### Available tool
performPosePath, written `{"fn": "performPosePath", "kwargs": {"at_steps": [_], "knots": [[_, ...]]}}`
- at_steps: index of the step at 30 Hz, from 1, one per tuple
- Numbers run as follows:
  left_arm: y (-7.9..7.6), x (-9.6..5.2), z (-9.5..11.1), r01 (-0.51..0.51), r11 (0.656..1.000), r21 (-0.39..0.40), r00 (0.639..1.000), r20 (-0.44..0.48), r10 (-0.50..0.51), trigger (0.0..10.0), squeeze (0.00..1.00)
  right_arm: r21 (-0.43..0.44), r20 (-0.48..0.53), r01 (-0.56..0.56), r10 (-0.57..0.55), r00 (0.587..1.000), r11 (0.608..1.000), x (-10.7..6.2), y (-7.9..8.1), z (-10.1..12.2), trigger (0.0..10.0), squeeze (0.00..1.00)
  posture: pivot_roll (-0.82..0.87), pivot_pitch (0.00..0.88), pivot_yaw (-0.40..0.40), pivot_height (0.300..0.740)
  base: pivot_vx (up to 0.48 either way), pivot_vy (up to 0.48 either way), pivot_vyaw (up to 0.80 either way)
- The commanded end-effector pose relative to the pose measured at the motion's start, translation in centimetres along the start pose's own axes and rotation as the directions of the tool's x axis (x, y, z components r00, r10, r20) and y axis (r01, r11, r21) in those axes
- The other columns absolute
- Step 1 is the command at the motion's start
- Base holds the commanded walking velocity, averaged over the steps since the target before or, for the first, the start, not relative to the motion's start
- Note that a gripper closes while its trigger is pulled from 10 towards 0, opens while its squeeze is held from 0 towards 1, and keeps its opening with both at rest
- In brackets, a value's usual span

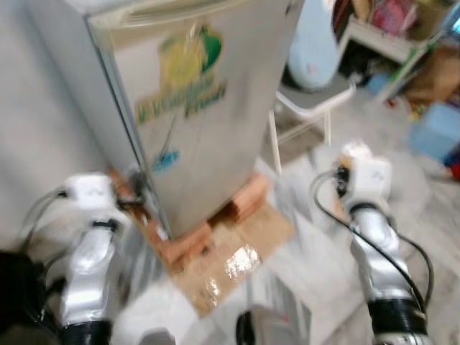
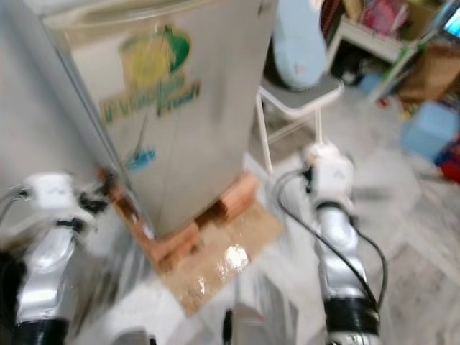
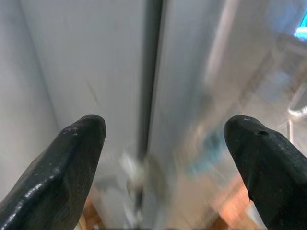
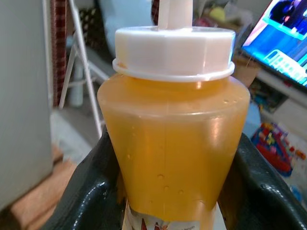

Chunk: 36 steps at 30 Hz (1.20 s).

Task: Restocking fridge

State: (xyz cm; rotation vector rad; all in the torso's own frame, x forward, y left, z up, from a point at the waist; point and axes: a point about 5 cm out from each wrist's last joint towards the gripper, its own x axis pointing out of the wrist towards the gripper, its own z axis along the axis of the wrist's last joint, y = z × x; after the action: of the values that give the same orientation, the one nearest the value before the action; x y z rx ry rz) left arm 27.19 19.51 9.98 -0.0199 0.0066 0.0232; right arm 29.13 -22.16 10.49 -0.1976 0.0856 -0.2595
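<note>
The grey fridge (image 1: 194, 108) with a green and yellow logo stands in front of me with its door closed. My left gripper (image 3: 168, 129) is open and faces the dark seam along the door's edge (image 3: 152, 72), with nothing between its fingers. My left arm (image 1: 90, 215) is low at the fridge's left corner. My right gripper (image 4: 170, 187) is shut on an orange sauce bottle (image 4: 172, 134) with a white cap (image 4: 175, 50). My right arm (image 1: 370, 187) holds it to the right of the fridge, away from the door. The eye views are blurred.
The fridge rests on red bricks (image 1: 244, 201) over a sheet of cardboard (image 1: 237, 259). A white folding chair (image 1: 313, 100) with a pale blue object (image 1: 313, 43) stands behind on the right. Farther right are a cluttered shelf (image 1: 388, 36) and a blue box (image 1: 435, 129).
</note>
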Motion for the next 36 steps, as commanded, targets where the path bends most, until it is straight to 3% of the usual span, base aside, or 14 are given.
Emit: {"fn": "performPosePath", "kwargs": {"at_steps": [1, 9, 16, 19, 25, 28, 31, 36], "knots": [[1.3, -0.5, -0.2, -0.041, 0.999, 0.031, 0.999, -0.014, 0.042, 10.0, 0.0, 0.013, 0.02, -0.018, 0.017, 1.0, 1.0, 0.0, 0.7, 0.6, 10.0, 0.0, 0.05, 0.135, -0.086, 0.74, 0.0, 0.0, -0.8], [3.0, -1.0, -0.4, -0.109, 0.992, 0.061, 0.993, -0.027, 0.111, 10.0, 0.0, -0.005, -0.002, -0.023, 0.023, 1.0, 1.0, -1.0, 0.5, -0.1, 10.0, 0.0, 0.05, 0.143, -0.088, 0.74, 0.0, 0.0, -0.32], [3.9, -0.3, -0.3, -0.132, 0.99, 0.051, 0.99, -0.035, 0.134, 10.0, 0.0, -0.028, -0.044, -0.029, 0.028, 0.999, 0.999, -1.8, 0.0, -0.7, 10.0, 0.0, 0.03, 0.155, -0.089, 0.74, 0.0, 0.0, 0.0], [4.3, 0.2, -0.3, -0.158, 0.986, 0.047, 0.986, -0.044, 0.161, 10.0, 0.0, -0.025, -0.122, -0.037, 0.034, 0.992, 0.999, -2.6, -0.4, -1.9, 10.0, 0.0, 0.03, 0.158, -0.087, 0.74, 0.0, 0.0, 0.0], [4.1, 1.1, -1.0, -0.14, 0.989, 0.035, 0.986, -0.089, 0.143, 10.0, 0.0, 0.054, -0.249, -0.105, 0.116, 0.961, 0.993, -5.0, 0.1, -4.0, 10.0, 0.0, 0.01, 0.168, -0.086, 0.74, 0.0, 0.0, 0.0], [3.9, 2.1, -1.1, -0.147, 0.989, 0.032, 0.984, -0.092, 0.15, 10.0, 0.0, 0.121, -0.34, -0.203, 0.233, 0.911, 0.972, -6.2, 1.3, -5.2, 10.0, 0.0, 0.01, 0.164, -0.087, 0.74, 0.0, 0.0, 0.0], [3.5, 3.1, -1.2, -0.131, 0.991, 0.021, 0.986, -0.097, 0.133, 10.0, 0.0, 0.138, -0.387, -0.242, 0.277, 0.88, 0.96, -6.0, 1.2, -5.7, 10.0, 0.0, 0.0, 0.153, -0.092, 0.74, 0.0, 0.0, 0.0], [2.1, 4.7, -1.5, -0.061, 0.998, -0.003, 0.99, -0.124, 0.06, 10.0, 0.0, 0.125, -0.386, -0.268, 0.296, 0.874, 0.955, -6.0, 0.8, -5.9, 10.0, 0.0, 0.0, 0.146, -0.099, 0.74, 0.0, 0.0, 0.0]]}}
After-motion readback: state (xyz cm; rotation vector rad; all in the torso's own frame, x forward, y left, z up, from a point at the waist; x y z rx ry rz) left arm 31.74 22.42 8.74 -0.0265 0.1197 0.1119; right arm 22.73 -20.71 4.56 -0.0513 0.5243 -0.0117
